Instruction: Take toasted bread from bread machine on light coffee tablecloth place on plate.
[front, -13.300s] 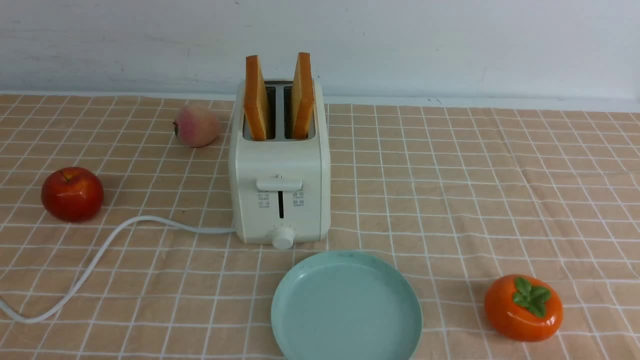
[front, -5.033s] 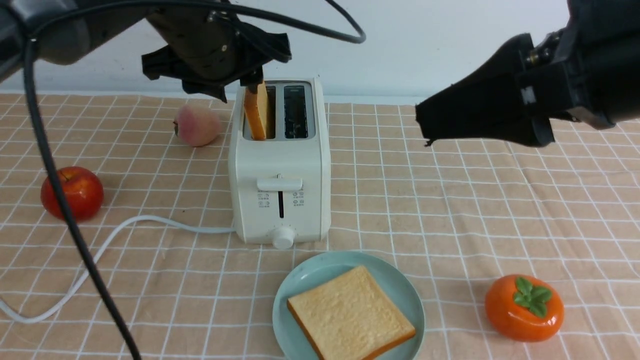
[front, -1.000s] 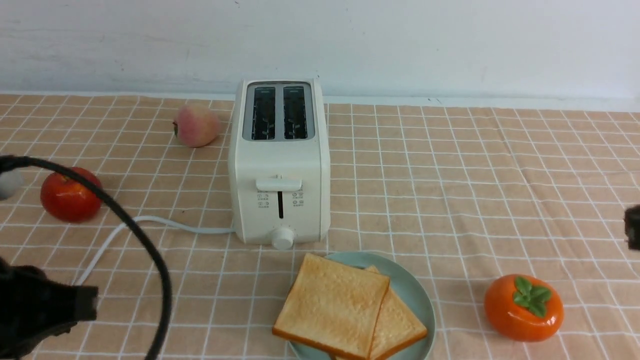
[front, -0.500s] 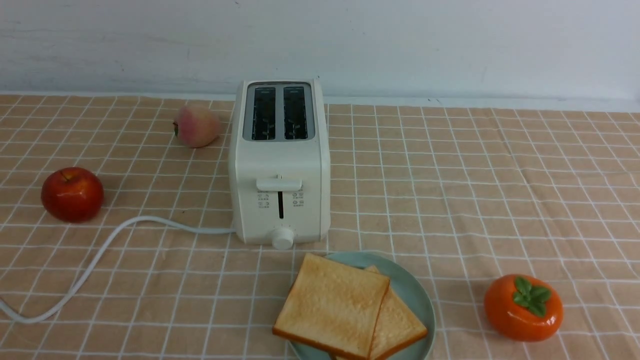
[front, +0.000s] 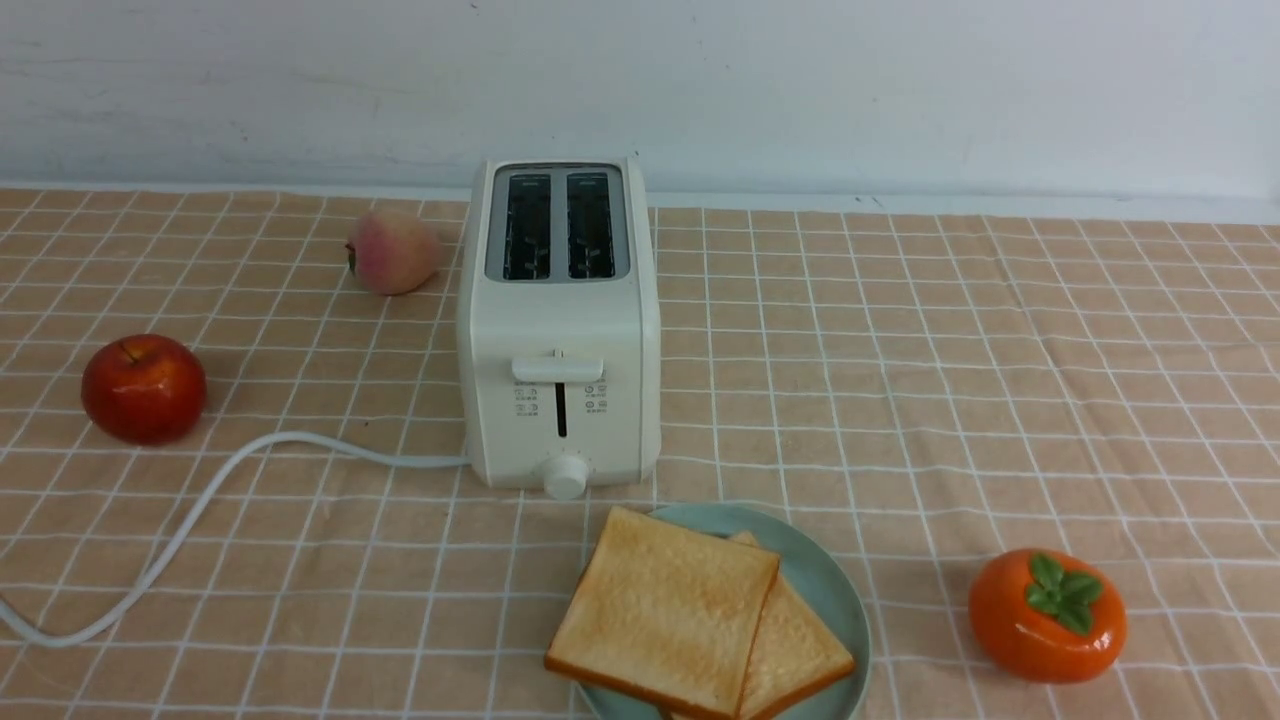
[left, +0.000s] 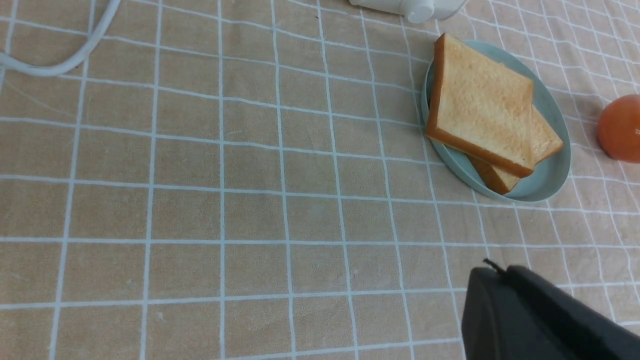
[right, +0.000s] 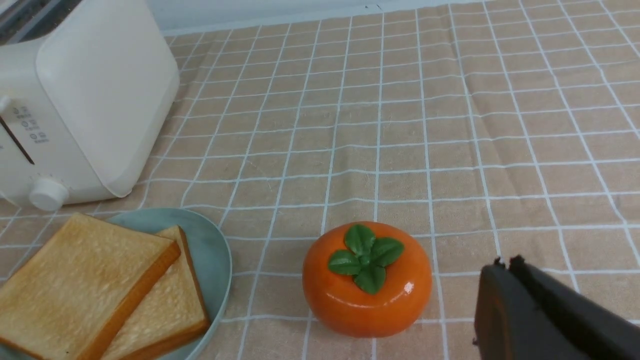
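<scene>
Showing only as dark bodies at the lower right of each wrist view, the left gripper (left: 545, 315) and right gripper (right: 550, 312) appear with their two fingers lying edge to edge, so the jaws look pressed together with nothing between them; neither arm shows in the front view.

Toast (front: 665, 610): two slices stacked flat on the plate (front: 835, 600), lower centre of the front frame. Top slice overhangs the plate's left rim; lower slice pokes out at the right, turned at an angle.

Toaster (front: 558, 330): upright at centre, just behind the plate, both slots dark. Cord (front: 190, 510) trails from its base to the lower left edge.

Cloth (front: 950, 380): slight wrinkles at right.

Persimmon (front: 1047, 615): lower right, near the plate, apart from it. Apple (front: 144, 388): left edge. Peach (front: 392, 251): upper left, just beside the toaster.
</scene>
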